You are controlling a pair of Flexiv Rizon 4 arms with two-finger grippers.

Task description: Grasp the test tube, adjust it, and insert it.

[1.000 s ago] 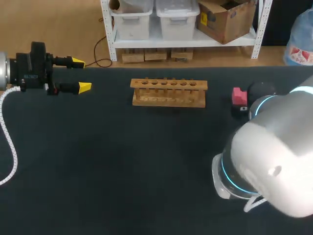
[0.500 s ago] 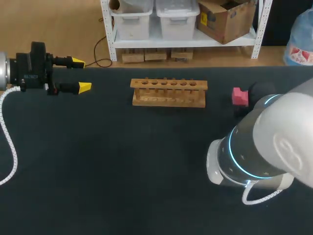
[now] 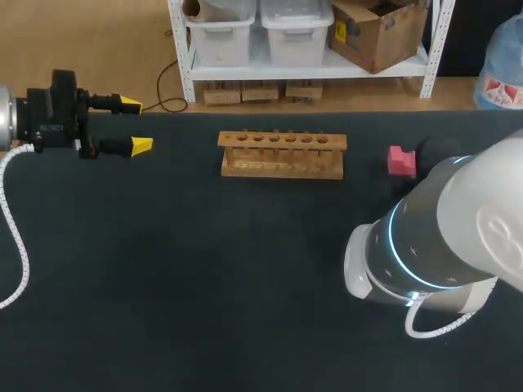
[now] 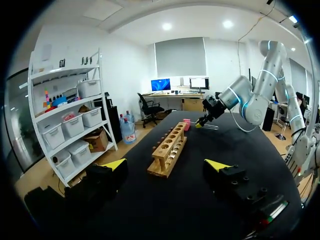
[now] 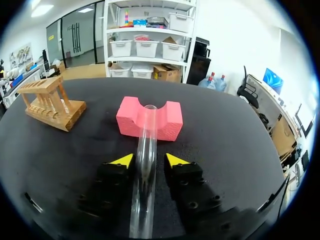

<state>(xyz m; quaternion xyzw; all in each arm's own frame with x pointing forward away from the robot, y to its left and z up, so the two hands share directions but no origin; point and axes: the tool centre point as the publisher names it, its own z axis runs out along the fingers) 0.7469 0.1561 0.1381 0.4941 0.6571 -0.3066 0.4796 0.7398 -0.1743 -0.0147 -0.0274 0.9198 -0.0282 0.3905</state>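
"The right arm (image 3: 441, 253) has shifted over the worktop (image 3: 204, 286) in the last second, and its big lit joint has swung round. Nothing else has stirred."

"And going from the left?"

"The left hand (image 3: 131, 125) hangs wide open with nothing in it, well apart from the wooden rack (image 3: 282, 155), whose holes look empty. Then comes the pink block (image 3: 400, 160), with the far end of the test tube (image 5: 146, 130) lying in its groove. The tube runs back through the middle of the right hand (image 5: 149, 161). That hand is closing on it, but isn't touching it yet."

"So it's at the grasp?"

"I'd say so. It wants a centred, gentle squeeze, then a straight lift out of the groove, so the glass doesn't drag or lever on the foam."

"What's the tube like?"

"Clear, long, slim and round. Slippery and breakable, I'd guess, and hard to see against the dark cloth."
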